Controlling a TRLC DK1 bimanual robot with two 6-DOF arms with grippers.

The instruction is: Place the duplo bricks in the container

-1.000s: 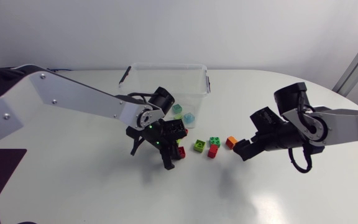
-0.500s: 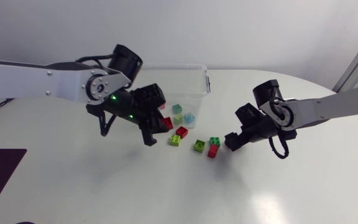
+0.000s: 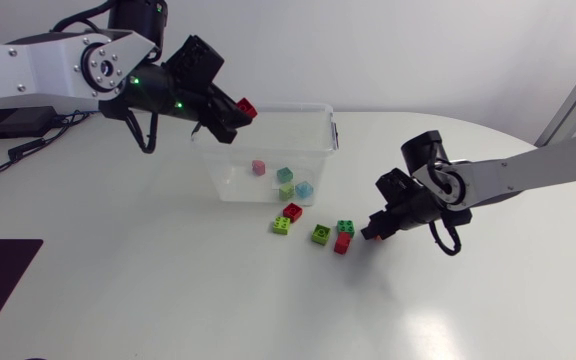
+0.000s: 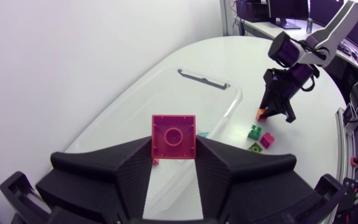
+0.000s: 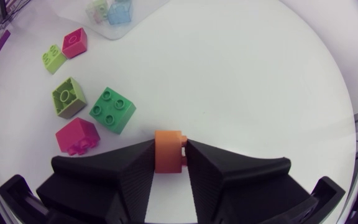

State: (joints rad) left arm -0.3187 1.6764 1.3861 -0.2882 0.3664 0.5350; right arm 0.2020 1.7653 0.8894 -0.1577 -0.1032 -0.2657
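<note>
We hold a brick in each gripper, one high at the container and one low over the table.

Our left arm (image 3: 58,65) comes in raised from the left, its left gripper (image 3: 236,110) clamped on a red brick (image 3: 247,106) above the far left corner of the clear container (image 3: 298,107). Our right arm (image 3: 528,175) reaches in low from the right. The right gripper (image 5: 169,157) points down at the table (image 3: 168,290), fingers pressed on both sides of an orange brick (image 5: 168,144). Inside the container lie a pink brick (image 3: 259,168), a teal brick (image 3: 285,175) and a pale blue brick (image 3: 304,188). Just near of the container sit a small red brick (image 3: 292,211), a lime brick (image 3: 281,225), an olive brick (image 3: 321,234), a dark green brick (image 3: 346,227) and a last red brick (image 3: 342,243), just left of our right gripper.
</note>
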